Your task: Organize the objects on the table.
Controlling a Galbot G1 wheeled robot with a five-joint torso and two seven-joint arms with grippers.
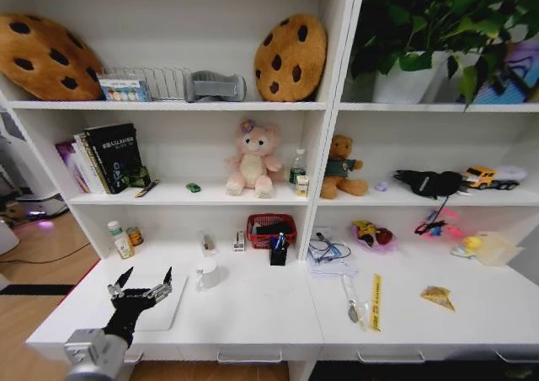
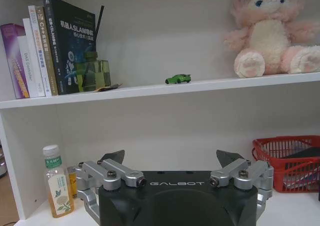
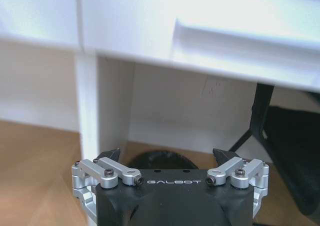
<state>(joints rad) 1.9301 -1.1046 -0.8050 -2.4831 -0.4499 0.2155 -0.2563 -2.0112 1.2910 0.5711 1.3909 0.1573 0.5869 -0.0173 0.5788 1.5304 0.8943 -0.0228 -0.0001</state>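
1. Laptop (image 1: 156,305) lies flat on the table (image 1: 253,313) near its left front corner, under my left gripper (image 1: 145,281), whose fingers stand apart and empty.
2. I judge it thin, stiff, smooth and rather heavy; best taken at one edge.
3. Its long axis seems to run left to right, though the arm hides part.
4. My right gripper (image 3: 170,158) hangs spread open below the desk, near a drawer (image 3: 240,41).

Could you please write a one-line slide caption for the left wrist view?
Open left gripper faces the shelf holding a tiny green toy car, books and a pink plush bear.
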